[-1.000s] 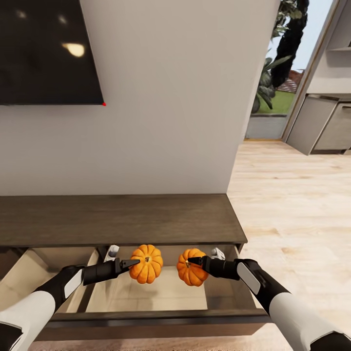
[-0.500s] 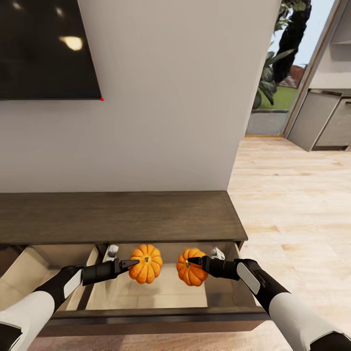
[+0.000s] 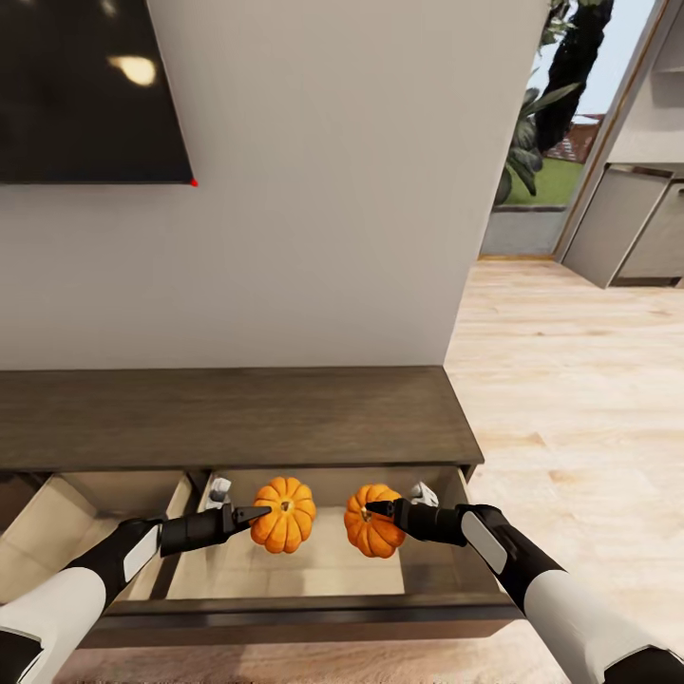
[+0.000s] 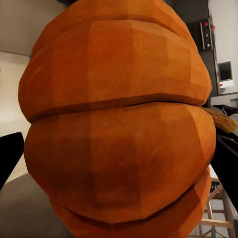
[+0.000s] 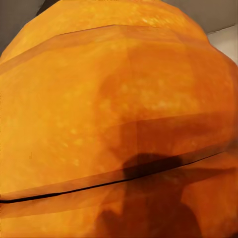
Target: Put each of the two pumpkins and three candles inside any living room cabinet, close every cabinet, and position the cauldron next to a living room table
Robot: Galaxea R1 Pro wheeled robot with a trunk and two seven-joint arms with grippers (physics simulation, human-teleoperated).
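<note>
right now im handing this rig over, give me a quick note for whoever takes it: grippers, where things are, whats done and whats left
Left gripper: shut on the left pumpkin.
Right gripper: shut on the right pumpkin.
Both pumpkins hang over the open drawer of the cabinet, not yet set down.
Done: drawer open, both pumpkins picked up and brought over it.
Left: lower and release both pumpkins, put three candles in a cabinet, close every cabinet, move the cauldron beside the table.
</note>
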